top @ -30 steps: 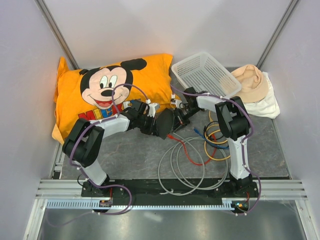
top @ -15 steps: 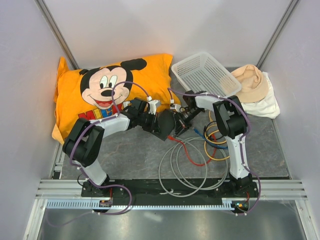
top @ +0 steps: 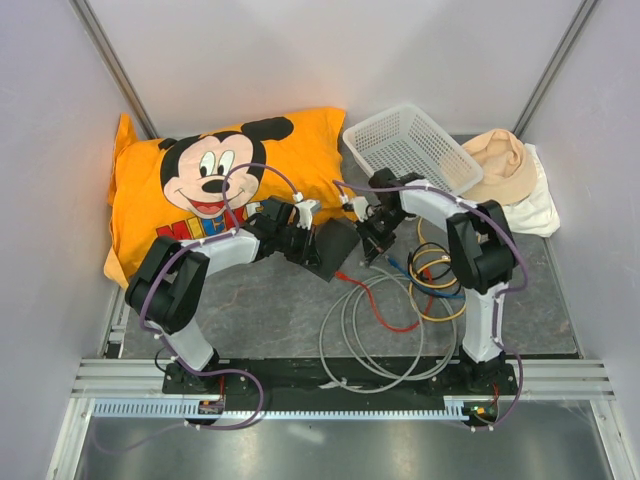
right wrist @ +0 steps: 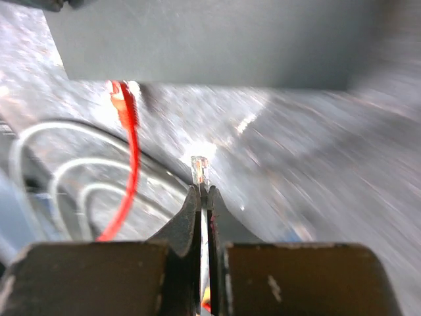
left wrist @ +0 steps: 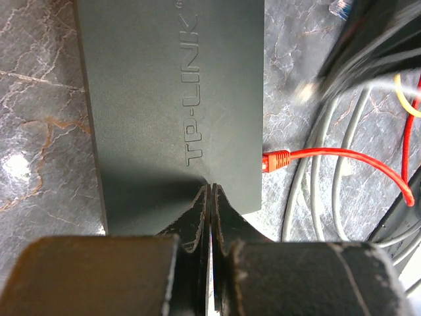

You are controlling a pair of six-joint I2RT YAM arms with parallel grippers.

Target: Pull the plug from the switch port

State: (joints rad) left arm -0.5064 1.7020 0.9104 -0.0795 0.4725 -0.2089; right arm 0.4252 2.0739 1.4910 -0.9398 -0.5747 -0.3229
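Note:
The switch (top: 338,243) (left wrist: 171,99) is a flat dark box marked TP-LINK, lying on the grey mat. My left gripper (top: 310,242) (left wrist: 210,187) is shut, with its tips resting on the switch's top near one corner. A red plug (left wrist: 276,160) (right wrist: 122,105) sits in the switch's side. My right gripper (top: 374,238) (right wrist: 203,189) is shut on a clear plug (right wrist: 199,169) on a grey cable. That plug is a short way off the switch (right wrist: 197,39), touching nothing. In the left wrist view the plug (left wrist: 304,92) shows blurred.
An orange Mickey pillow (top: 220,180) lies behind the left arm. A white mesh basket (top: 410,145) and a beige cap on white cloth (top: 505,165) stand at the back right. Grey cable loops (top: 375,325) and yellow and blue coils (top: 435,275) lie in front.
My right gripper has drawn back to the right, away from the switch, with the clear plug in it. The switch has tipped back flat under the left gripper.

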